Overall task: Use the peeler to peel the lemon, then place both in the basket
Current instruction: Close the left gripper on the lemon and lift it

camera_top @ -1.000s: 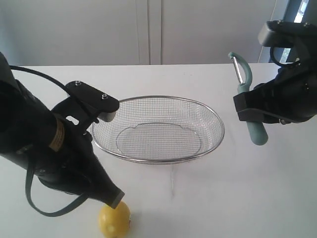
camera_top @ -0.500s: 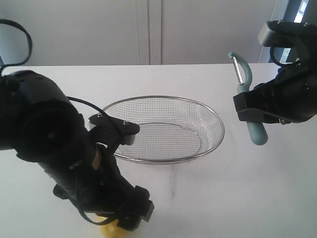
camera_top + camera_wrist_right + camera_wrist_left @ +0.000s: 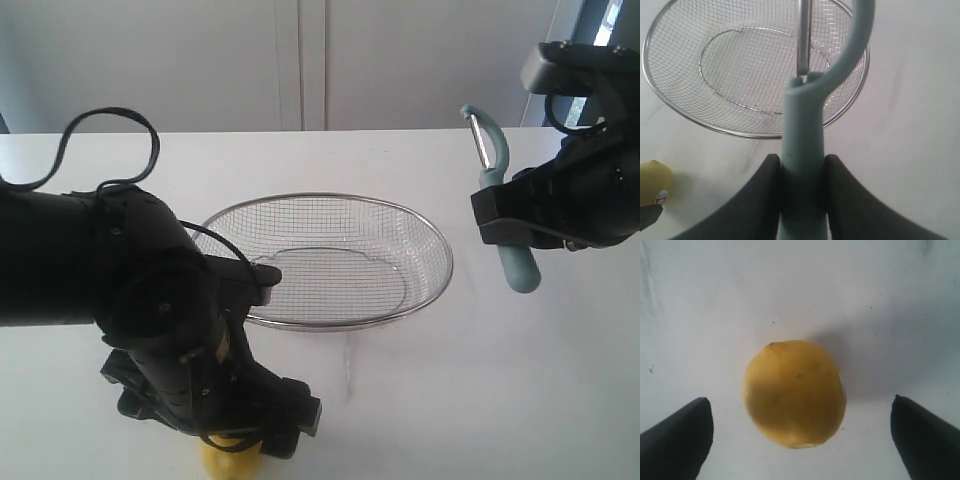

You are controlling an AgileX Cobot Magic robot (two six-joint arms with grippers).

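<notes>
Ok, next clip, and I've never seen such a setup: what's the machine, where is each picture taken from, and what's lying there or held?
It is a robot with two black arms, each ending in a gripper. One picture looks at the whole white table from outside; the other two come from cameras on the wrists. On the table sit an empty wire mesh basket and a yellow lemon. The left gripper hangs open over the lemon, jaws either side, not touching it. The right gripper is shut on a teal peeler, blade end up, beside the basket.
</notes>
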